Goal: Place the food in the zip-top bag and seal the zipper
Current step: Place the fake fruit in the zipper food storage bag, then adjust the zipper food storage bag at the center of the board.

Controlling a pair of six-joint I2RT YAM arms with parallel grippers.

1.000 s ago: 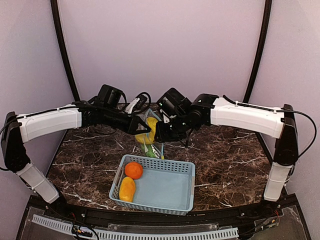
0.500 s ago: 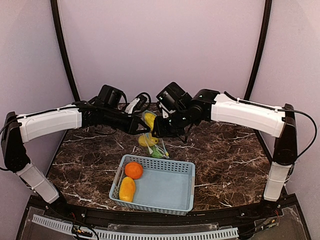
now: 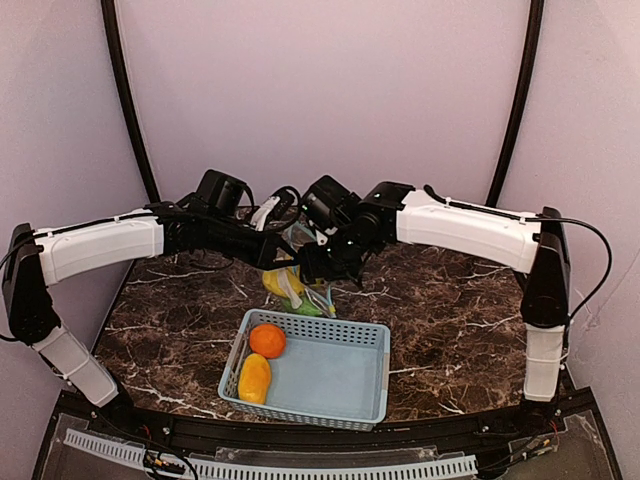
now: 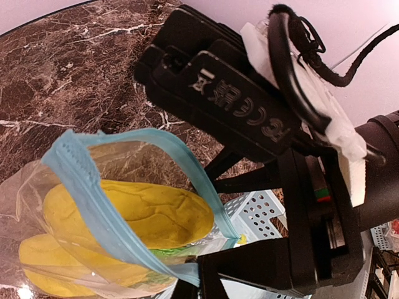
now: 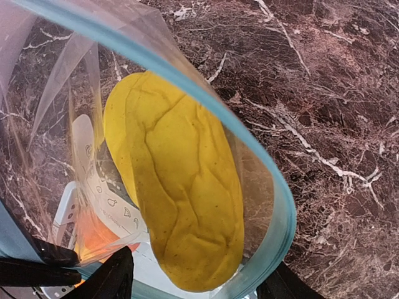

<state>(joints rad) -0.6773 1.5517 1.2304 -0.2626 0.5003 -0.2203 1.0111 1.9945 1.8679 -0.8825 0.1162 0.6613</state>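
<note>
My left arm: white forearm extended from the left, reaching inward and away from my base, wrist black and cabled. My left gripper (image 3: 278, 256): raised off the table at centre, jaws pinched on the zip-top bag (image 3: 296, 283). My right arm: upright at the right edge, elbow bent, white forearm angled in and slightly down. My right gripper (image 3: 316, 263): just beside the left, jaws open at the bag's mouth.

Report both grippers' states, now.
Left gripper: shut on the clear crinkly zip-top bag.
Right gripper: open at the same bag's mouth.
</note>
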